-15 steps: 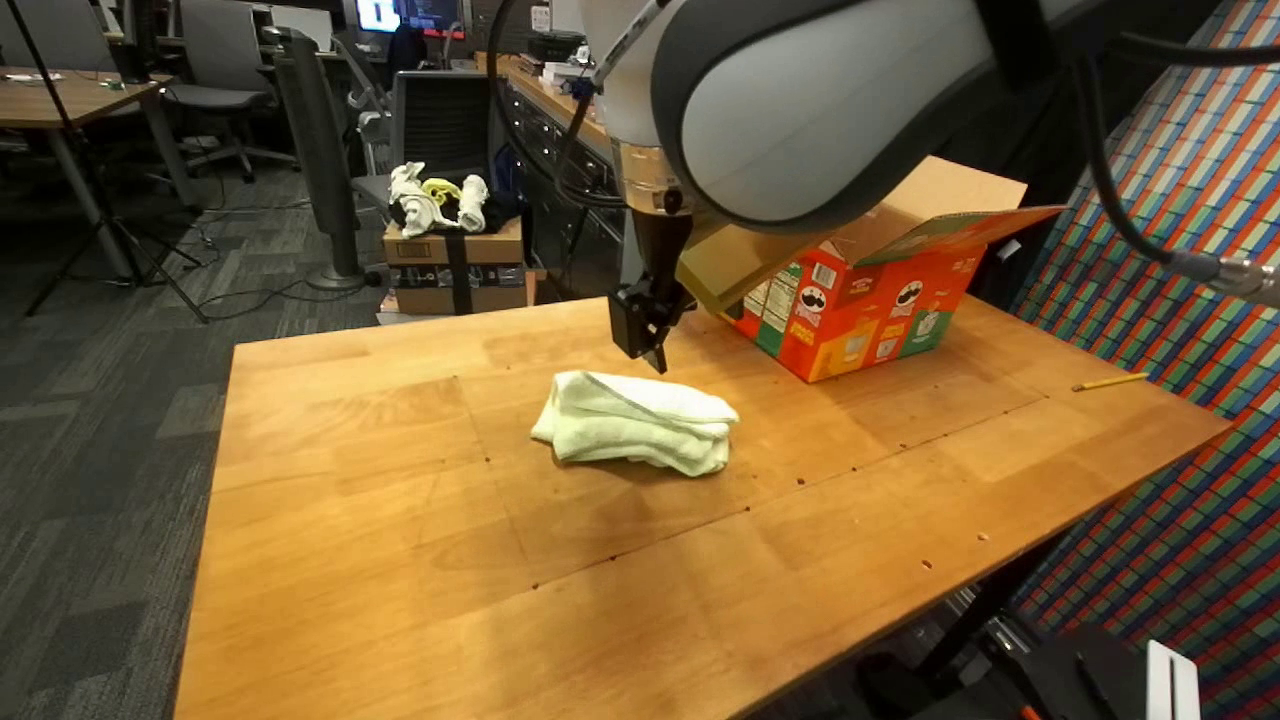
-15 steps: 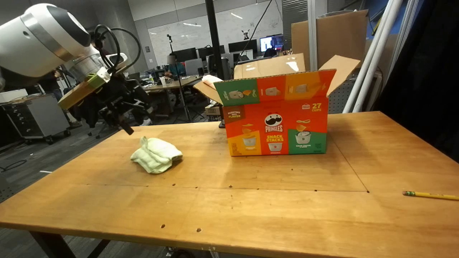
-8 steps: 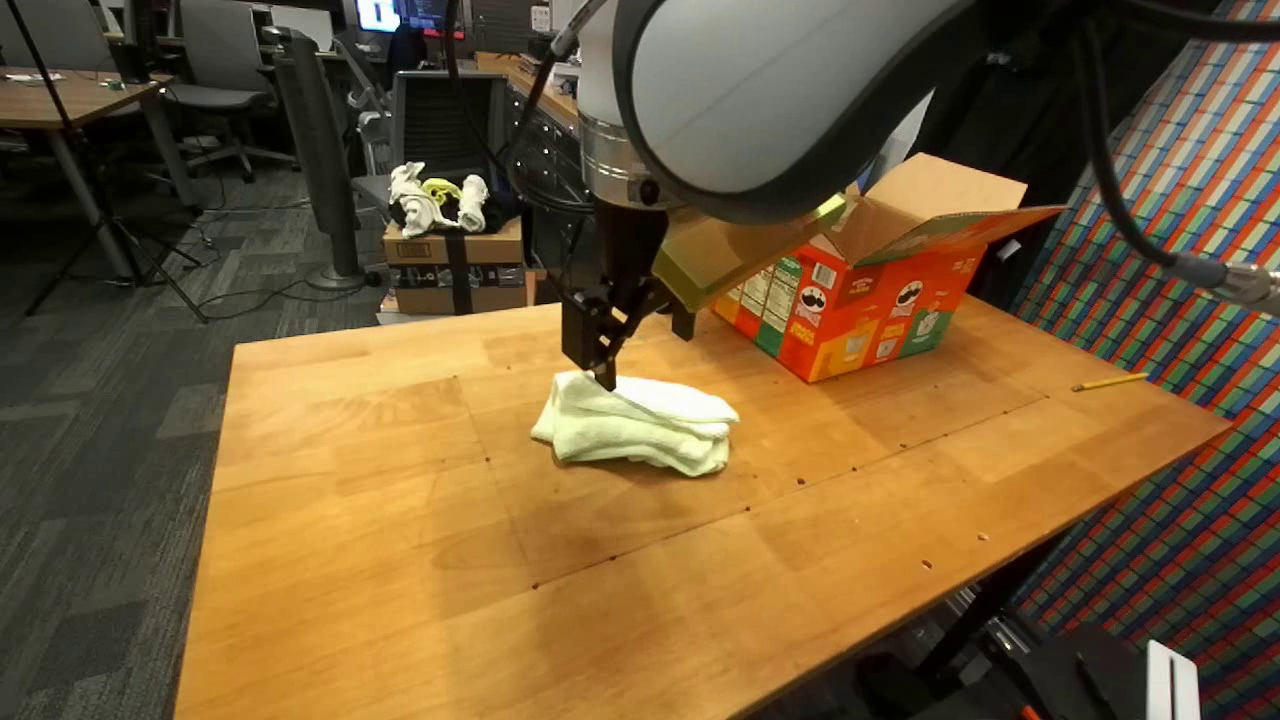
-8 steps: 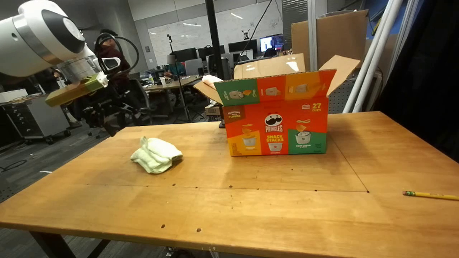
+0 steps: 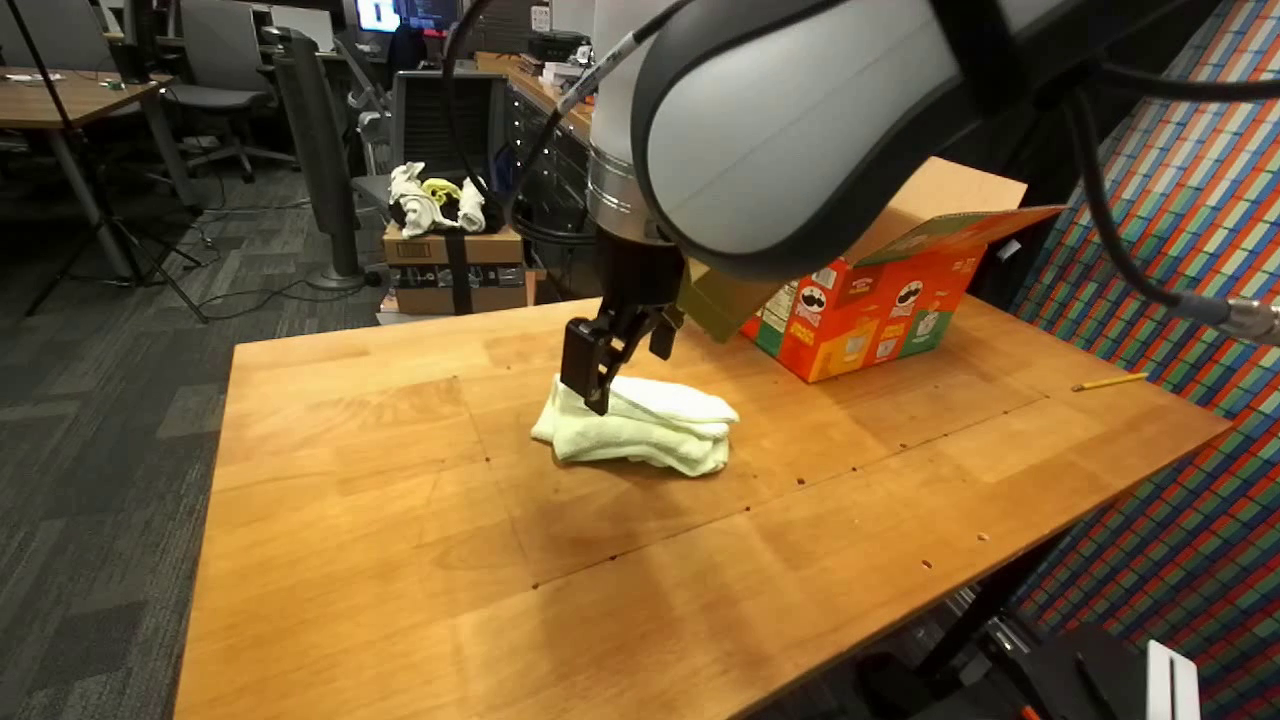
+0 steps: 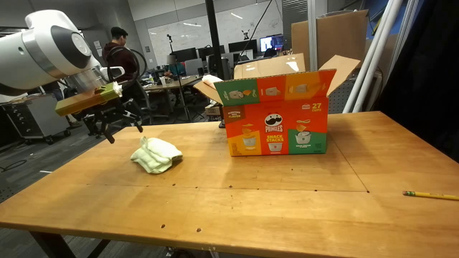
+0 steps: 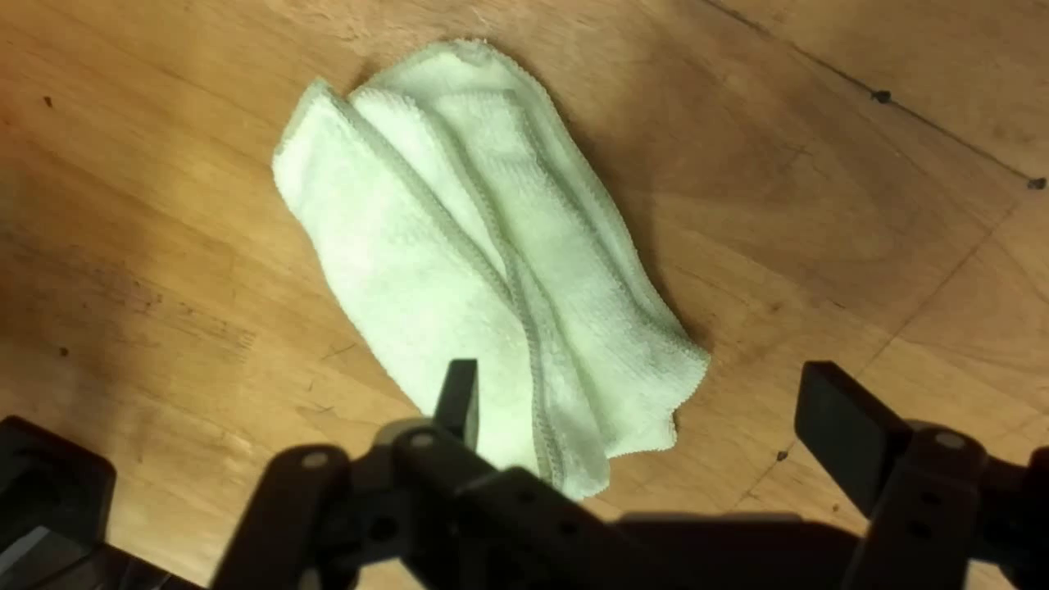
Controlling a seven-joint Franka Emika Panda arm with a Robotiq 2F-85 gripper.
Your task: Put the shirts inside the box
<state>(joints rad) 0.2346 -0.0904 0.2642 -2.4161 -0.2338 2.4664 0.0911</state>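
A pale green folded cloth lies crumpled on the wooden table; it also shows in an exterior view and fills the middle of the wrist view. The orange and red Pringles box stands on the table with its flaps open, also seen in an exterior view; its inside is hidden. My gripper is open and empty, fingers wide apart and pointing down. In both exterior views it hovers above the cloth's far end, apart from it.
A yellow pencil lies near the table's end. A whitish thing rests at a box flap. More cloths lie on cartons behind the table. A person stands in the background. A dark pole rises behind the table.
My gripper has moved over the cloth's end and lower, and its tilt has changed so both fingers show apart. A person has come into view behind the arm. Cloth and box have not moved.
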